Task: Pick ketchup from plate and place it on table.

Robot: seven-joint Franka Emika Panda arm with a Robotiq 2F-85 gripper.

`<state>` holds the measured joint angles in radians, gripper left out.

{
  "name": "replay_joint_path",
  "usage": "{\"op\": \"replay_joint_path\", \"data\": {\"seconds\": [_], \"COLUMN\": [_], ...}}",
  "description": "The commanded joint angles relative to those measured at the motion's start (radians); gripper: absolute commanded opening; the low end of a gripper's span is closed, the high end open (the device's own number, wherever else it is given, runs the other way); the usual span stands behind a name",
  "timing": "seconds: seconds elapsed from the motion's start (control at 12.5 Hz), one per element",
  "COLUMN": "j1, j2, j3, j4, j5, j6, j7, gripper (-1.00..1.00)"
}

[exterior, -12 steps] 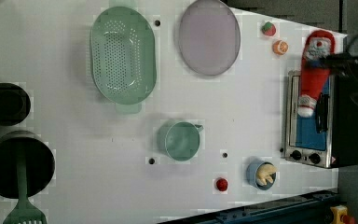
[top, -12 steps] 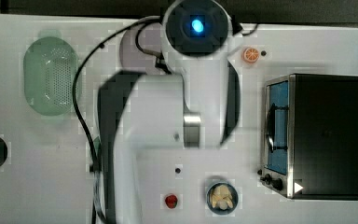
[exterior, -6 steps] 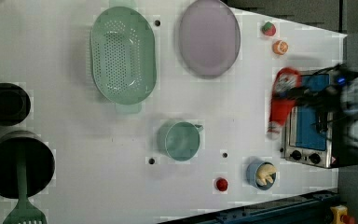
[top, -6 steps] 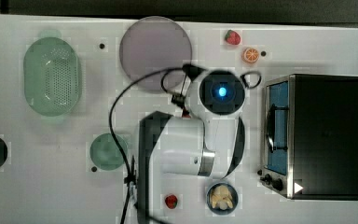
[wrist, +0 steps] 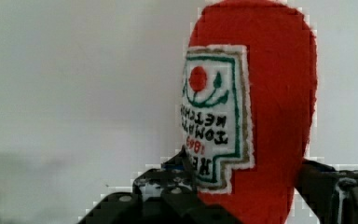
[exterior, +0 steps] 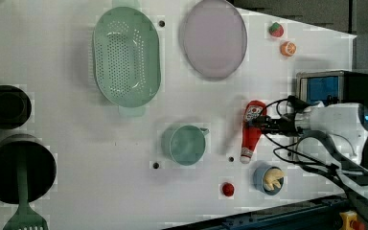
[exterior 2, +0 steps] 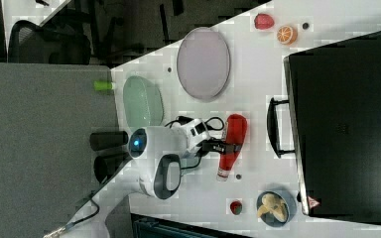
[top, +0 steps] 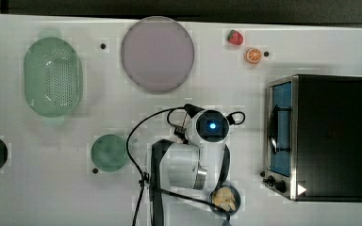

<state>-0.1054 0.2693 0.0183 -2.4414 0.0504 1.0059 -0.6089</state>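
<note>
Now closed on the ketchup (exterior: 251, 132), the claw (exterior: 263, 125), gripping the red bottle across its middle, right of centre in the left view. Seen in the wrist view as a red plush bottle (wrist: 251, 112) with a white stitched label, one dark finger (wrist: 177, 179) on each side of it. Lying along the white tabletop (exterior: 76, 143) in the left view, white cap toward the lower edge of the frame, near a small dark hole; whether touching the surface or held just above it, cannot tell. Well apart from the lilac-grey plate (exterior: 214, 38), at the upper middle of the left view, bare. In the right view, again red bottle (exterior 2: 229, 144) in the claw (exterior 2: 222, 147), at the centre of the frame, between the white arm (exterior 2: 161, 144) and the black oven (exterior 2: 345, 119). In the top view, plate (top: 156, 54) at upper centre, arm (top: 193, 155) below it.
</note>
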Motion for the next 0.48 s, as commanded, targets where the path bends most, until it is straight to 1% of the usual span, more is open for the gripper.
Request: {"op": "replay_joint_path", "data": {"seconds": [0.08,0.16,0.24,0.48], "j1": [0.005,0.005,0.005,0.007], "j2": [0.012,0.021,0.019,-0.016], "j3": [0.013,0.014,0.015,0.021], "j4": [0.041,0.040,0.040,0.048], "j5": [0.004,0.004,0.004,0.004], "j6": [0.091,0.116,0.134,0.137], "j7": [-0.019,-0.019,-0.019,-0.018], "gripper": [0.25,0.25,0.34,0.98]}}
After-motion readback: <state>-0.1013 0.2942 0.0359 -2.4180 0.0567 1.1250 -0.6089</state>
